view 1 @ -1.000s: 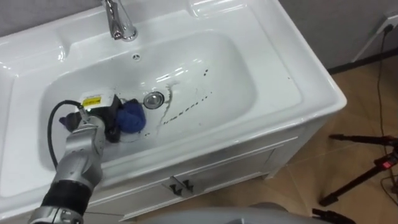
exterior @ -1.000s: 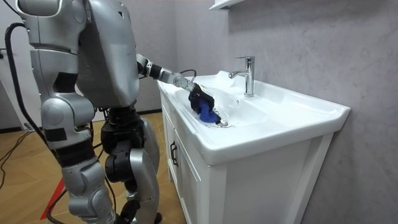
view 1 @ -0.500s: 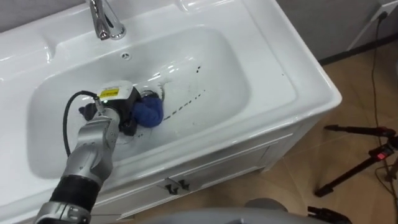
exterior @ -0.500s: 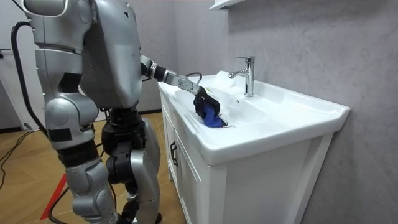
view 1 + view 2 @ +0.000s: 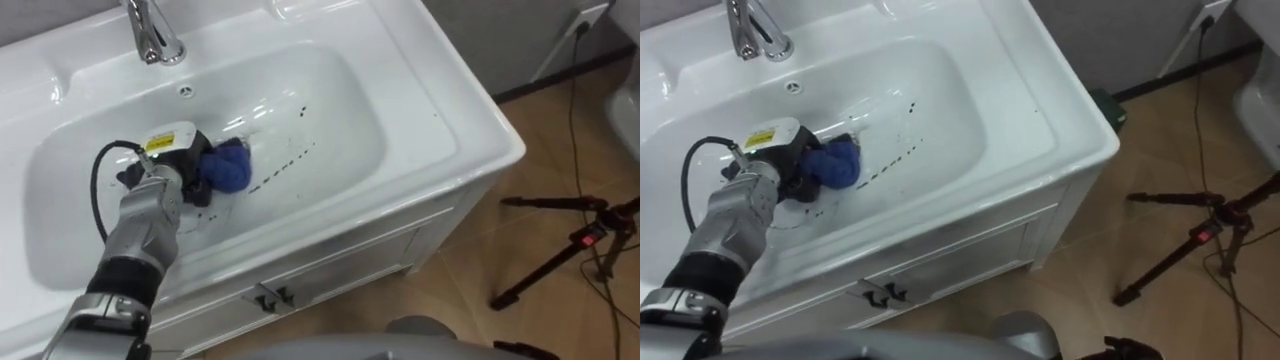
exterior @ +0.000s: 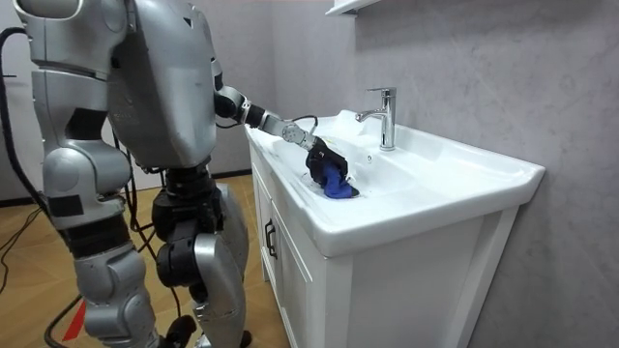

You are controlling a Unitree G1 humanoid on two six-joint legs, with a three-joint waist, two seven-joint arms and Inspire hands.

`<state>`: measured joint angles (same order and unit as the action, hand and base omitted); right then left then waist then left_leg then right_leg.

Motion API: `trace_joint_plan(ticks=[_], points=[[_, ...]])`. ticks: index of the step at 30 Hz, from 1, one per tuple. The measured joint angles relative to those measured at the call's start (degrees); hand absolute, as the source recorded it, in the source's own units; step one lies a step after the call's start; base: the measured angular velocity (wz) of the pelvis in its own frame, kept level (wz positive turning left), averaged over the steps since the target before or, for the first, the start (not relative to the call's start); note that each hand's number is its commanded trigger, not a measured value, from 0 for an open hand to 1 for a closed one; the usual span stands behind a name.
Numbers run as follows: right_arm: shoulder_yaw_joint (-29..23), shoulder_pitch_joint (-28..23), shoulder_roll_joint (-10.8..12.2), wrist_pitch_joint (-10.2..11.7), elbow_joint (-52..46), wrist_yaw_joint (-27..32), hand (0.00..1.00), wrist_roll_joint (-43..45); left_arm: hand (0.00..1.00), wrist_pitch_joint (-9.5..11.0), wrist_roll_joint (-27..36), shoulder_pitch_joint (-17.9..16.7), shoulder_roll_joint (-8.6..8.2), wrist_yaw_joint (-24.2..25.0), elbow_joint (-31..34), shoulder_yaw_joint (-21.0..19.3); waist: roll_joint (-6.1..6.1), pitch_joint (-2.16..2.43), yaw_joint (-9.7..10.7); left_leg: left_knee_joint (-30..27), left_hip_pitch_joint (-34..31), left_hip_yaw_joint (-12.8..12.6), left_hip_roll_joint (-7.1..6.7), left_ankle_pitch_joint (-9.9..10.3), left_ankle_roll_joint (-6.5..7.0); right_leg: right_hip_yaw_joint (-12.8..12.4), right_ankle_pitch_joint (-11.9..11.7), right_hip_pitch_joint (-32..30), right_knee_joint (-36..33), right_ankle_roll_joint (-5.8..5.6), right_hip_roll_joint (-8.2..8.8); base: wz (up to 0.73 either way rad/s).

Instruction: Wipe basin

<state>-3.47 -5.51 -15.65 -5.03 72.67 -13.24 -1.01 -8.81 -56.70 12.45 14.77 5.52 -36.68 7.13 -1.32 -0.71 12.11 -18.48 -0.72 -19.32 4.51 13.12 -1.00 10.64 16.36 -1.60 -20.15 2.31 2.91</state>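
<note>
A white basin (image 5: pixel 340 110) is set in a white vanity top, with a chrome tap (image 5: pixel 148 32) at its far side. My left hand (image 5: pixel 172 168) reaches down into the bowl and is shut on a blue cloth (image 5: pixel 226 168), which it presses on the bottom near the middle. Dark specks and a dotted dark streak (image 5: pixel 285 161) lie on the bowl just right of the cloth. In the room view I stand at the vanity's front, left arm stretched into the basin (image 6: pixel 387 174), the cloth (image 6: pixel 334 182) under the hand (image 6: pixel 320 155).
The vanity cabinet (image 5: pixel 330 270) below has doors with small dark handles (image 5: pixel 272 296). A black tripod (image 5: pixel 560 250) stands on the wooden floor to the right, and a dark cable (image 5: pixel 570 70) runs from a wall socket there.
My left hand has slid the blue cloth rightwards across the bowl's bottom, over where the drain showed a second ago. The eye views have shifted, so the camera moved too.
</note>
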Motion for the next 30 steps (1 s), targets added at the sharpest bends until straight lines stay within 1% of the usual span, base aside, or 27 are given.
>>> trace_joint_plan(ticks=[2, 3, 4, 5, 6, 7, 8, 9, 10, 12, 14, 16, 19, 23, 26, 28, 30], points=[[0.2, 0.6, 0.0, 0.1, 1.0, -0.1, 0.0, 0.0, 1.0, 0.0, 1.5, 0.4, -0.21, 0.2, 0.4, 0.4, 0.05, 0.0, 0.4, 0.0, -0.6, -0.3, -0.01, 0.0, 0.0, -0.3, 0.0, -1.1, -0.8, 0.04, 0.14, -0.04], [0.8, 1.1, -0.1, 0.1, 2.0, -0.1, 0.0, -0.1, 1.0, 0.0, 2.6, 0.7, -0.69, 0.1, 0.9, 1.1, 0.1, -0.03, 0.9, -0.2, -1.1, -0.4, -0.03, 0.0, 0.01, -0.2, 0.0, -1.6, -1.1, 0.03, 0.28, 0.12], [1.1, 1.4, 0.1, 0.1, 3.4, -0.2, 0.0, 0.8, 1.0, 0.0, 2.7, 0.9, -1.04, 0.1, 1.7, 2.4, 0.23, -0.05, 2.2, -0.5, -1.5, -0.5, -0.03, 0.0, 0.03, 0.3, 0.0, -1.8, -1.4, -0.02, 0.59, 0.16], [1.2, 1.5, 0.1, 0.1, 3.4, -0.2, 0.0, 1.4, 1.0, 0.0, 2.7, 0.9, -1.16, 0.3, 2.5, 3.2, 0.29, -0.08, 2.9, -0.5, -1.6, -0.5, 0.01, 0.0, 0.06, 0.5, 0.1, -1.8, -1.5, -0.07, 0.74, 0.13], [1.4, 1.5, 0.2, 0.3, 3.5, -0.3, 0.0, 1.8, 1.0, 0.0, 2.7, 0.9, -1.57, 0.8, 4.2, 5.1, 0.36, -0.09, 3.5, -0.6, -1.7, -0.8, 0.05, -0.1, 0.17, 0.4, 0.1, -1.9, -1.6, -0.15, 0.92, -0.06], [2.2, 1.6, 0.2, 0.4, 3.5, -0.6, 0.0, 2.1, 1.0, 0.2, 2.5, 1.1, -1.95, 1.5, 5.8, 7.0, 0.42, -0.1, 3.7, -0.8, -1.7, -1.5, 0.14, -0.1, 0.17, 0.0, 0.0, -2.2, -1.7, -0.23, 0.96, -0.15], [2.3, 1.6, 0.2, 0.4, 3.5, -0.8, 0.0, 2.4, 1.0, 0.2, 2.5, 1.4, -2.24, 1.7, 6.4, 7.8, 0.46, -0.11, 3.7, -0.8, -1.7, -1.8, 0.19, -0.1, 0.17, -0.3, 0.0, -2.3, -1.8, -0.27, 0.96, -0.21], [2.3, 1.6, 0.2, 0.4, 3.6, -1.2, 0.0, 3.0, 1.0, 0.2, 2.5, 1.6, -2.84, 2.5, 8.7, 9.5, 0.5, -0.14, 4.2, -0.9, -1.7, -2.5, 0.28, -0.1, 0.18, -0.6, -0.1, -2.4, -1.7, -0.36, 0.94, -0.14], [2.4, 1.7, 0.3, 0.5, 3.5, -1.4, 0.0, 3.8, 1.0, 0.4, 2.5, 1.7, -2.84, 2.9, 10.5, 11.2, 0.48, -0.13, 4.8, -1.1, -1.8, -2.6, 0.38, 0.0, 0.23, -0.7, -0.3, -2.3, -1.4, -0.42, 0.86, -0.11], [3.1, 1.7, 0.3, 0.5, 3.3, -1.5, 0.0, 3.8, 1.0, 0.6, 2.5, 2.0, -2.87, 2.8, 12.0, 13.3, 0.43, -0.14, 5.2, -1.6, -1.8, -3.0, 0.67, 0.2, 0.49, -0.8, -0.3, -2.2, -1.3, -0.4, 0.74, -0.06], [4.6, 1.8, 0.3, 0.6, 2.9, -1.5, 0.0, 3.8, 1.0, 0.6, 2.6, 2.9, -2.88, 3.1, 12.1, 13.9, 0.3, -0.2, 5.2, -2.4, -1.9, -3.7, 0.91, 0.2, 0.55, -0.6, -0.3, -2.1, -1.3, -0.4, 0.79, 0.02], [5.1, 2.5, 0.4, 0.7, 2.8, -1.2, 0.0, 4.1, 1.0, 0.5, 2.6, 3.2, -2.99, 3.1, 12.2, 14.9, -0.18, -0.41, 5.5, -2.3, -1.9, -3.8, 0.86, 0.2, 0.55, -0.2, -0.3, -1.5, -0.9, -0.41, 0.87, 0.14], [6.5, 2.8, 0.6, 1.2, 3.0, -1.3, 0.0, 4.5, 1.0, 0.5, 2.6, 3.2, -2.99, 3.9, 13.6, 16.0, -0.29, -0.46, 5.5, -1.8, -1.7, -4.0, 0.83, 0.2, 0.55, 0.5, -0.3, -1.0, -0.5, -0.44, 0.93, 0.16], [6.8, 3.3, 0.7, 1.4, 3.2, -1.7, 0.0, 5.1, 1.0, 0.5, 2.6, 3.3, -2.99, 4.2, 14.3, 16.8, -0.53, -0.5, 5.5, -1.5, -1.5, -4.1, 0.73, 0.2, 0.55, 0.7, -0.3, -0.8, -0.3, -0.48, 0.96, 0.04], [7.3, 3.3, 0.7, 1.4, 3.5, -2.0, 0.0, 6.0, 1.0, 0.5, 2.7, 3.3, -2.99, 4.2, 14.6, 17.4, -0.96, -0.74, 5.6, -1.2, -1.1, -4.2, 0.71, 0.2, 0.55, 1.1, -0.3, -0.2, 0.0, -0.5, 1.0, 0.05], [7.3, 3.3, 0.7, 1.4, 3.6, -2.3, 0.0, 6.1, 1.0, 0.5, 2.7, 3.3, -2.99, 4.3, 14.6, 17.5, -0.95, -1.04, 5.7, -1.1, -0.4, -4.3, 0.71, 0.2, 0.54, 1.1, -0.2, 0.6, 0.4, -0.55, 0.96, 0.0], [7.3, 3.2, 0.7, 1.4, 4.0, -2.4, 0.0, 6.0, 1.0, 0.5, 2.7, 3.3, -2.99, 4.4, 14.6, 17.8, -0.98, -1.05, 6.0, -1.0, -0.1, -4.5, 0.7, 0.2, 0.54, 1.1, -0.2, 1.0, 0.6, -0.62, 0.94, 0.0]])
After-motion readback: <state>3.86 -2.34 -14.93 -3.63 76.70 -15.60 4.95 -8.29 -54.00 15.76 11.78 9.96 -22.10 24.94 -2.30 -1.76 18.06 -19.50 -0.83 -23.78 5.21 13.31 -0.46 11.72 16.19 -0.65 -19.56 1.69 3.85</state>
